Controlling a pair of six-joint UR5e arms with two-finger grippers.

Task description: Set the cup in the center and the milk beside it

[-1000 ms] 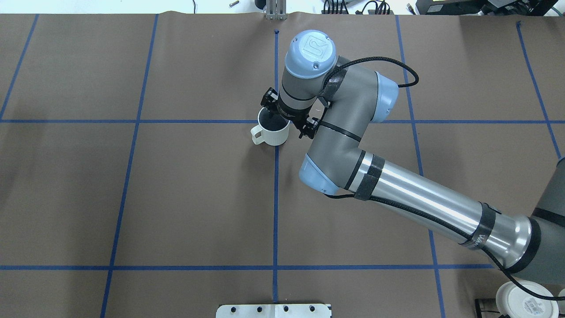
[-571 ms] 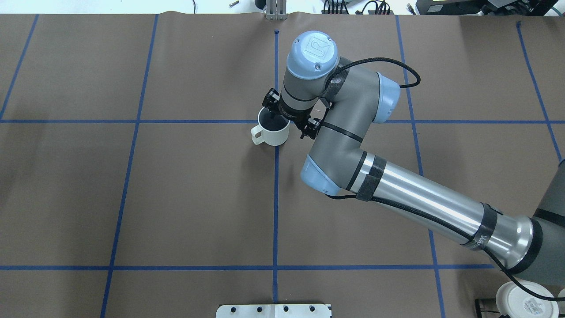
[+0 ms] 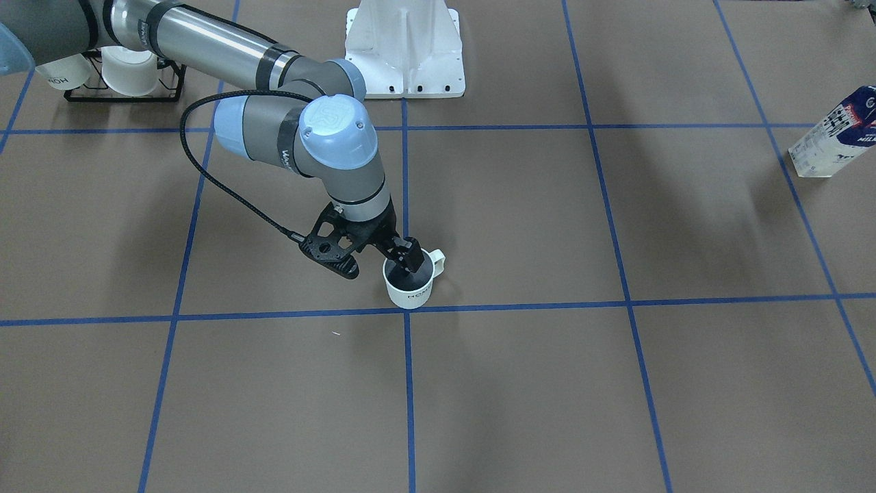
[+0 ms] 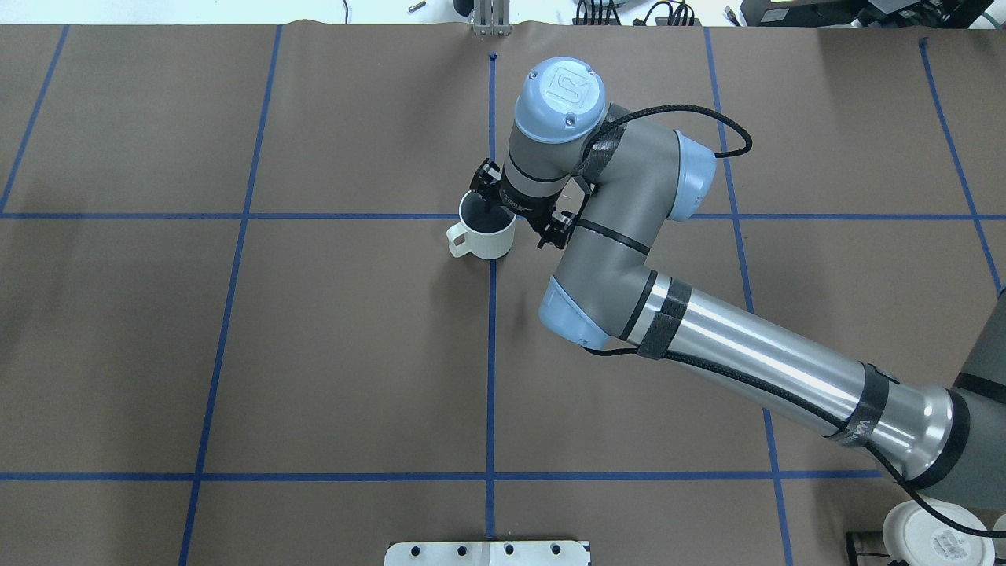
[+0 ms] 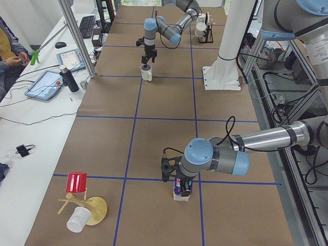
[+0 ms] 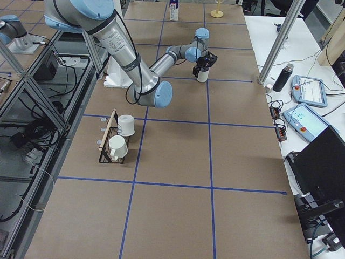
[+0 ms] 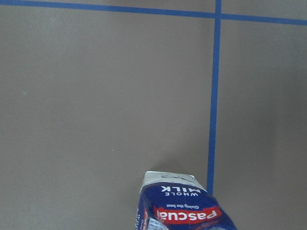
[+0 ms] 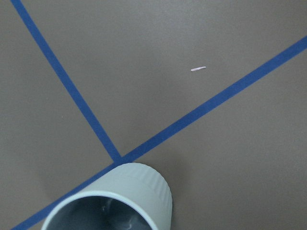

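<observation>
The cup (image 3: 409, 292), a small white mug with a dark inside, stands upright by the crossing of blue tape lines at the table's middle; it also shows in the overhead view (image 4: 489, 240) and the right wrist view (image 8: 139, 191). My right gripper (image 3: 404, 257) is over its rim, one finger inside the mug, jaws apart and not clamping. The milk (image 3: 828, 137) stands far off on my left side, its blue top in the left wrist view (image 7: 184, 207). My left gripper (image 5: 179, 180) hangs at the carton (image 5: 182, 191); I cannot tell whether it is open or shut.
A black wire rack (image 3: 123, 85) with two white mugs stands by my right arm's base. The white robot base plate (image 3: 404, 48) is at the table's near edge. A red cup on a wooden stand (image 5: 77, 182) sits at the far left end.
My right wrist has shifted slightly to the right in the overhead view. The cup has stayed in place.
</observation>
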